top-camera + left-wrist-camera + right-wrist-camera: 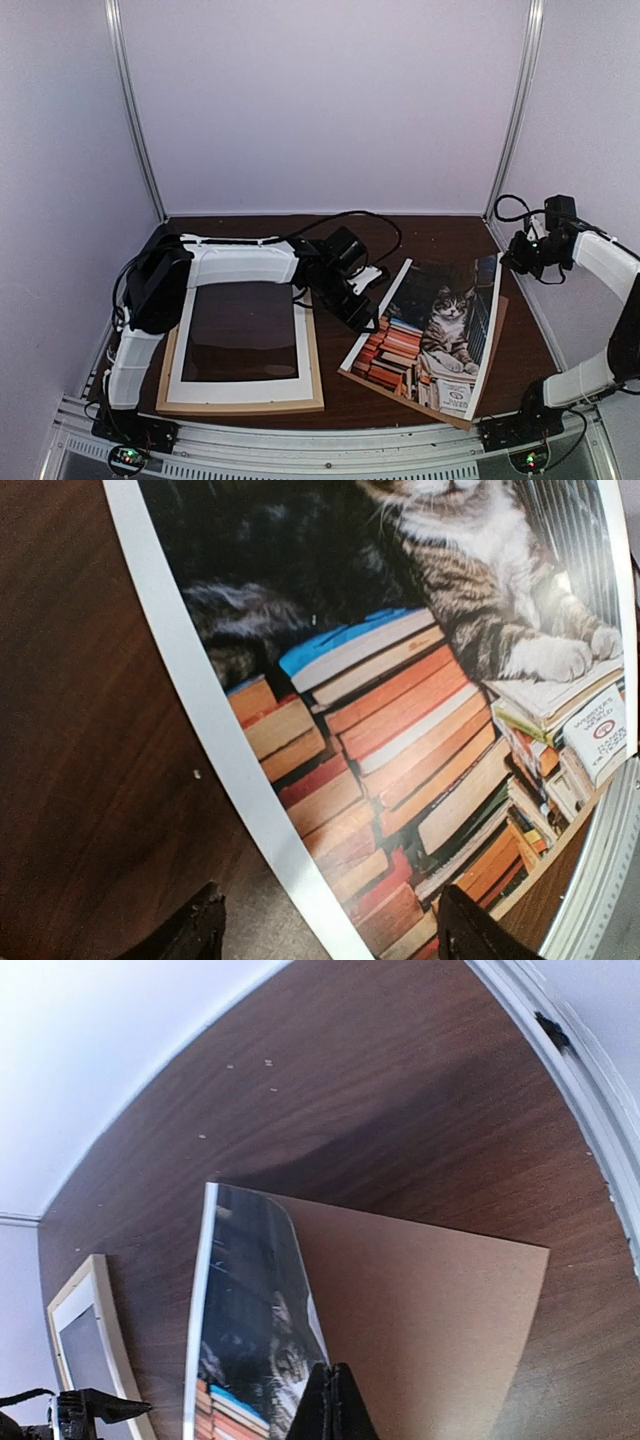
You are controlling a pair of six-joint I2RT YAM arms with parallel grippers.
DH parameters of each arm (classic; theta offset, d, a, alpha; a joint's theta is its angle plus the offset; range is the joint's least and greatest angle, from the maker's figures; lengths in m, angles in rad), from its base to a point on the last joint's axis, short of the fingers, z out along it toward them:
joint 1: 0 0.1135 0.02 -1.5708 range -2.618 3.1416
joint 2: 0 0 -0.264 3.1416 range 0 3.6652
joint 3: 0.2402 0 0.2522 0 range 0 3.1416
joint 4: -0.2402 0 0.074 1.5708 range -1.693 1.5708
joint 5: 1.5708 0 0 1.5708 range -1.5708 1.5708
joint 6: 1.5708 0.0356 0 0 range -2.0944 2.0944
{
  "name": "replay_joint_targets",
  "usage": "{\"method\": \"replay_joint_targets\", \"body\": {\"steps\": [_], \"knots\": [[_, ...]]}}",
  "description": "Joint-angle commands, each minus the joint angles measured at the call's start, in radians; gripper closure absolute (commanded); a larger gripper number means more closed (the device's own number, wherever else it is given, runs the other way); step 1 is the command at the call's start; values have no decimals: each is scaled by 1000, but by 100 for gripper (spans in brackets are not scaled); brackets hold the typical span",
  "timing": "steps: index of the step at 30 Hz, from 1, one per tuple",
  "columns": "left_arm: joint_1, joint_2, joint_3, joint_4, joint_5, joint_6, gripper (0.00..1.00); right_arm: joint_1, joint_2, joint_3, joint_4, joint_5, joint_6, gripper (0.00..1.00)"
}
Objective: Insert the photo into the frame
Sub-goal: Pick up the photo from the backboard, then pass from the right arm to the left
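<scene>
The photo (430, 335), a tabby cat beside stacked orange books with a white border, lies face up right of centre, its right edge curled up. The frame (240, 406) of pale wood lies flat at the left with a white mat inside. My left gripper (362, 315) hangs over the photo's left edge. In the left wrist view it (330, 942) is open, its dark fingertips (190, 930) on either side of the photo's (400, 720) white border. My right gripper (515, 258) is raised at the far right. Its jaws (335, 1405) are shut on the photo's upper right corner.
A brown backing board (498, 335) lies under the photo and sticks out at its right and near sides; it shows plainly in the right wrist view (430, 1310). Black cables (350, 215) trail behind the left arm. Enclosure walls and metal posts ring the dark wood table (440, 235).
</scene>
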Motion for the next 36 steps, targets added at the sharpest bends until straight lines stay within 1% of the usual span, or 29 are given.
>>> {"method": "replay_joint_targets", "body": {"steps": [1,7,10,15,22,28,32,36], "knots": [[-17,-101,32,69,-84,-56,22,81,-71,44,6,34,117,100],[-82,-111,94,147,-171,-108,15,187,-86,69,41,105,251,100],[-102,-102,121,192,-182,-151,14,226,-85,92,48,120,290,100],[-141,-74,151,246,-218,-182,13,302,-90,132,64,126,338,100],[-145,-55,127,347,-258,-240,14,367,-85,170,104,82,407,100],[-145,-49,140,377,-292,-250,10,444,-63,228,115,64,462,100],[-145,-50,148,385,-312,-253,8,504,-63,238,152,78,522,100],[-144,-63,122,424,-310,-254,6,546,-82,253,151,117,547,100]]}}
